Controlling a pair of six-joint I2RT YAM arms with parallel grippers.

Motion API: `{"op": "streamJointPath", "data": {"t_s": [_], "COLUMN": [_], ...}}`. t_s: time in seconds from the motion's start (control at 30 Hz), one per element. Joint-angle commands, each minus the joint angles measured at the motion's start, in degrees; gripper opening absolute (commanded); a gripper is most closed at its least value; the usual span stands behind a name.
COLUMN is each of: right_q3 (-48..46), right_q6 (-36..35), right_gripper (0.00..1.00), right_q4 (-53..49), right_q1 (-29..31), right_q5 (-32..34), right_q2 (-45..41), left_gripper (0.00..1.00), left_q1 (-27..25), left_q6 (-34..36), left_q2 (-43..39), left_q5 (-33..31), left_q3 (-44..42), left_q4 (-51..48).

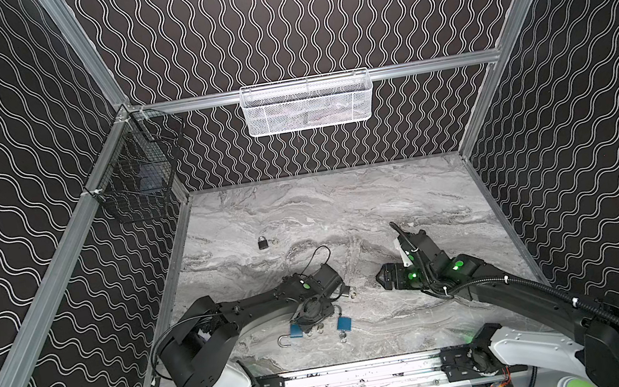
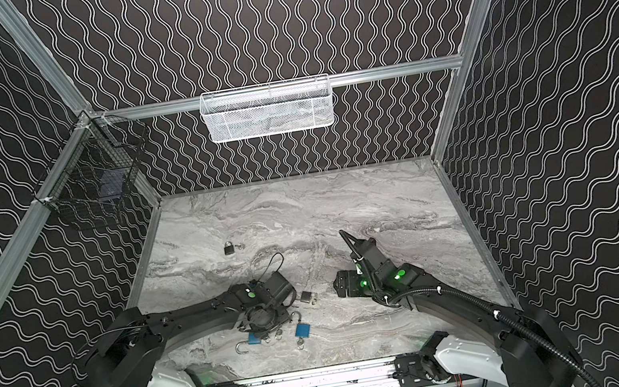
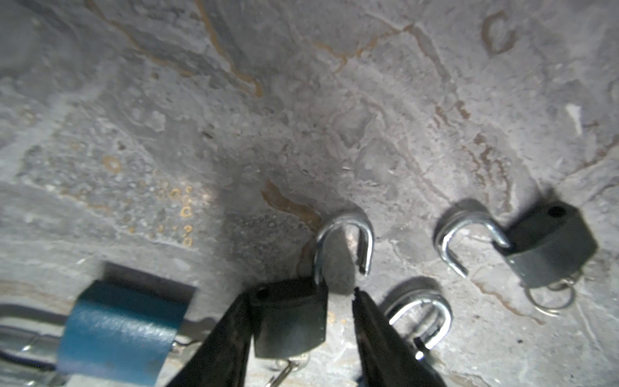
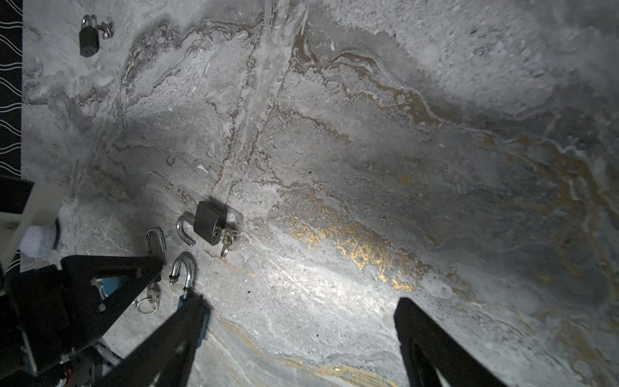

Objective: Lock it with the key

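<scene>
Left pincer (image 3: 302,291), unclenched, straddles grey padlock (image 3: 289,321) beside blue padlock (image 3: 120,330); right pincer (image 4: 299,299) released, empty.

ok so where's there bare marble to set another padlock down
Bare: the back strip of marble behind the lone black padlock, and the stretch behind the right tool out to the right rail. Crowded: around the left tool, where two blue padlocks and two dark padlocks with open shackles lie close together.
</scene>
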Motion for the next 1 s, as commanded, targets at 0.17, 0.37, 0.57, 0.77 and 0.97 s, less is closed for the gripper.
{"op": "streamJointPath", "data": {"t_s": [0.17, 0.37, 0.57, 0.77, 0.97], "right_q3": [0.32, 0.74, 0.94, 1.29, 1.17], "right_q6": [0.42, 0.22, 0.39, 0.47, 0.36], "right_gripper": [0.91, 0.91, 0.92, 0.92, 0.92], "right_q4": [-0.10, -0.10, -0.36, -0.69, -1.15], "right_q1": [-0.04, -0.06, -0.06, -0.06, -0.19], "right_q5": [0.17, 0.46, 0.67, 0.95, 1.85], "right_q2": [0.02, -0.14, -0.24, -0.44, -1.30], "left_gripper": [0.50, 0.50, 0.50, 0.47, 0.47], "left_q1": [0.17, 0.22, 1.03, 1.05, 0.18], "left_q6": [1.58, 2.11, 2.59, 3.52, 3.53], "left_q2": [2.93, 4.37, 3.96, 5.30, 6.17], "left_q5": [-2.48, -4.00, -4.79, -3.55, -2.05], "left_q3": [0.53, 2.62, 2.42, 2.56, 3.36], "left_q4": [-1.65, -4.40, -5.37, -3.49, -2.57]}}
